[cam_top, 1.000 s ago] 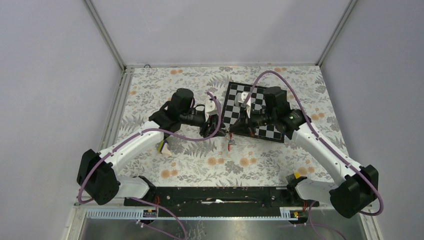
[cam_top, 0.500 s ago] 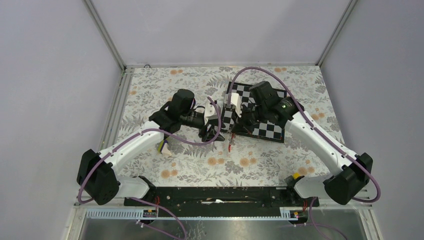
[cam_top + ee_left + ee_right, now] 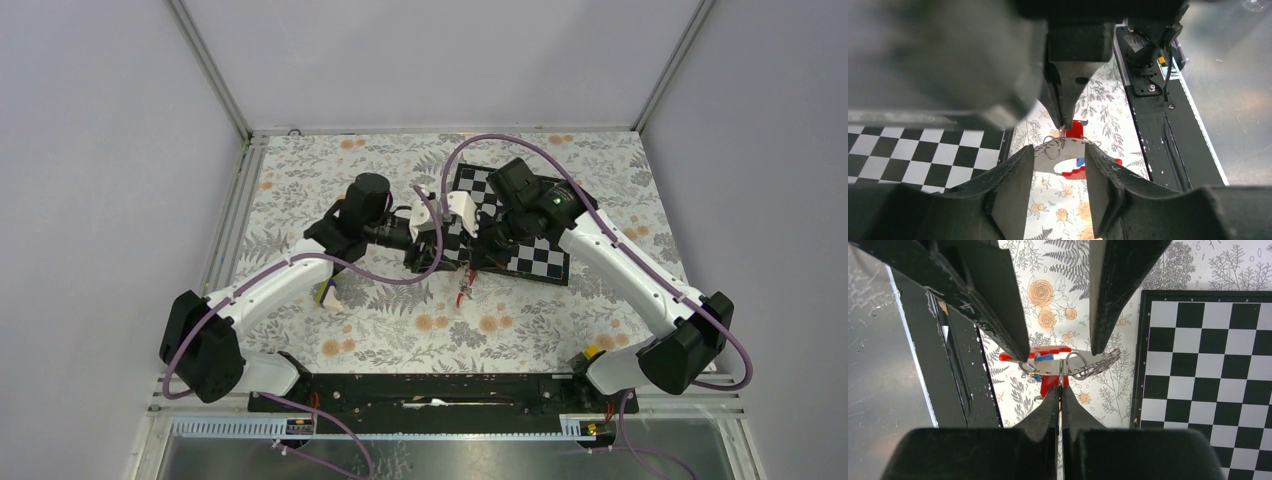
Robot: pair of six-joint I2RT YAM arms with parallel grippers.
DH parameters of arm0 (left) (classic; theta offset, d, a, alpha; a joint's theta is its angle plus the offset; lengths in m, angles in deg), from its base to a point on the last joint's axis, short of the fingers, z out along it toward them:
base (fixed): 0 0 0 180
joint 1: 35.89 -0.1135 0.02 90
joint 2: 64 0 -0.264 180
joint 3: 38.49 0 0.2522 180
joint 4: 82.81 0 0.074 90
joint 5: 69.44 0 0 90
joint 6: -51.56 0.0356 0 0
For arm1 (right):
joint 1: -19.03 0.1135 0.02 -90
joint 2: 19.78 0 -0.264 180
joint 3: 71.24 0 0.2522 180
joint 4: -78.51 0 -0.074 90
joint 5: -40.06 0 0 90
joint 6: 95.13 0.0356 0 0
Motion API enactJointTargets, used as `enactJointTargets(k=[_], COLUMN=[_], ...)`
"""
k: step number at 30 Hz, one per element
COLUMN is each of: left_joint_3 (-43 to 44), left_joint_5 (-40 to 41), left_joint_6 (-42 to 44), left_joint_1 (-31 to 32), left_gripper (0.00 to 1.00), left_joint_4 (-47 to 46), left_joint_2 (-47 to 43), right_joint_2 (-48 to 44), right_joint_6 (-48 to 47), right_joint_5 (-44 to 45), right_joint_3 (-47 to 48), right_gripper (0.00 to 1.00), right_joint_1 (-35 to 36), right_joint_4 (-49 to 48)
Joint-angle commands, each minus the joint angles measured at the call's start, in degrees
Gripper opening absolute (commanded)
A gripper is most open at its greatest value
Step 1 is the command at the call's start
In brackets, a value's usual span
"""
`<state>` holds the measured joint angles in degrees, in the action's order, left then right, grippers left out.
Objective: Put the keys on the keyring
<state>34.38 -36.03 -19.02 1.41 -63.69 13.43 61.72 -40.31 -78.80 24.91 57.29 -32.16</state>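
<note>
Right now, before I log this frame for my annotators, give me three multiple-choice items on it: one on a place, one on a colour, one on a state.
1. Where is the chessboard?
A. by the left arm's base
B. on the right half of the table, partly under the right arm
C. on the near black rail

2. What colours are the tags on the keys?
A. red and blue
B. green and yellow
C. both white

3. How do the fingers of the right gripper stand?
A. spread wide
B. out of view
C. pressed together

Answers:
1 B, the top view shows it there.
2 A, both wrist views show red and blue plastic.
3 C, the right wrist view shows them meeting on a thin metal piece.
</note>
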Motion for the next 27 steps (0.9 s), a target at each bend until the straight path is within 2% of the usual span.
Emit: enactJointTargets(k=[1,5,14,24,27], left_joint_3=[-1.23,-2.64,-7.86,-8.39,-9.23], left_joint_5=[-3.3,-3.97,-5.61,-5.75,-5.75], left_joint_6=[-4.4,-5.96,-10.23,-12.44,-13.3], left_joint_1=[0.05,0.05,0.05,0.05,0.05], left_gripper=[0.44,0.36,0.37,0.32,0.27], left_joint_4=[-10.12,-12.93,-21.2,-23.27,-24.81], left_joint_2=[0.52,1.14,0.72,1.72,1.81], right_joint_2=[0.07,-0.21,-3.37,-4.71,-5.15], right_joint_6=[-1.12,-0.5,0.75,1.75,1.78], right_joint_5=[1.0,0.06,-1.94,-3.15,-3.05], right_joint_3=[2.85,2.29,-2.0,-3.56,-4.06], right_gripper=[0.0,0.0,0.0,0.0,0.0], right_joint_1=[0.69,0.7,0.76,0.7,0.73], right_joint_4=[2.22,1.03,-5.08,-7.3,-7.69])
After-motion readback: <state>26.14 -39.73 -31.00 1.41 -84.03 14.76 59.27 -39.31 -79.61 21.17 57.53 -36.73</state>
